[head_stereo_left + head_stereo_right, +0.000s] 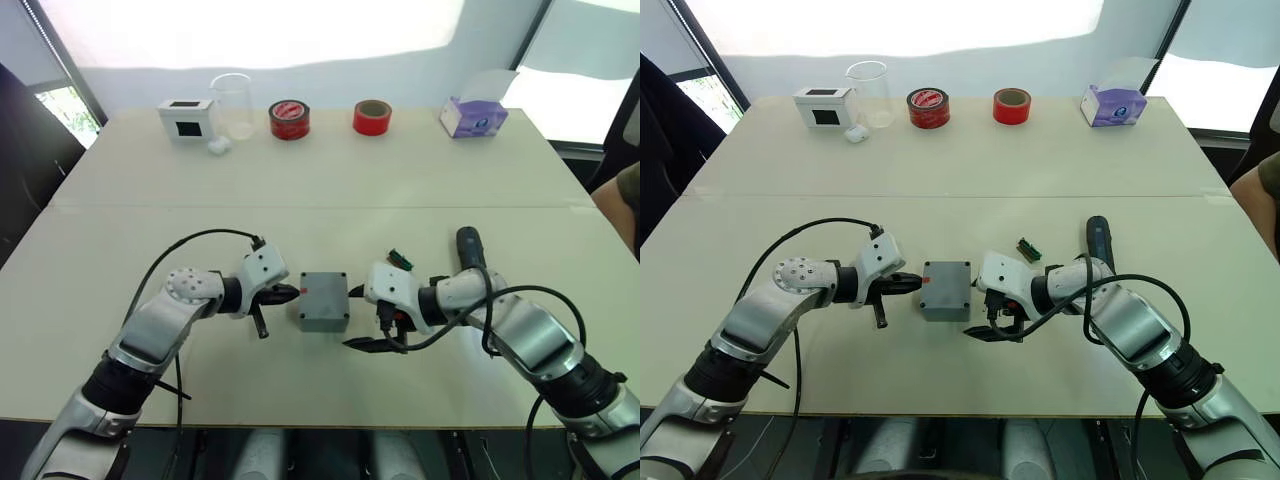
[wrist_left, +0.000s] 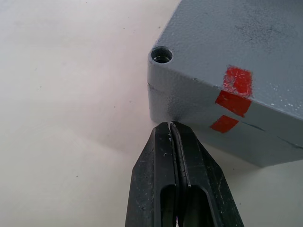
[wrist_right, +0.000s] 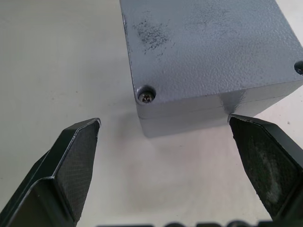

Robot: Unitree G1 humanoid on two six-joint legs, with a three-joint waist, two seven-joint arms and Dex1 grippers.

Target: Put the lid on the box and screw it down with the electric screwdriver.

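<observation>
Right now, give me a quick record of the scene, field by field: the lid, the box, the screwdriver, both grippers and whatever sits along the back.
lid: shallow grey cast-look lid already seated on the box
box: small square grey box, red marks on its side, mid-table
screws: one in a corner hole in the right wrist view; one hole empty in the left wrist view
screwdriver: long black electric screwdriver lying on the table
left gripper: shut, tip at the box
right gripper: open, facing the box
back: white box, clear beaker, two red tape rolls, purple tissue box

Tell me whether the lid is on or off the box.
On. The lid sits flush on the box, with a seam line between them and a screw seated in one corner.
</observation>
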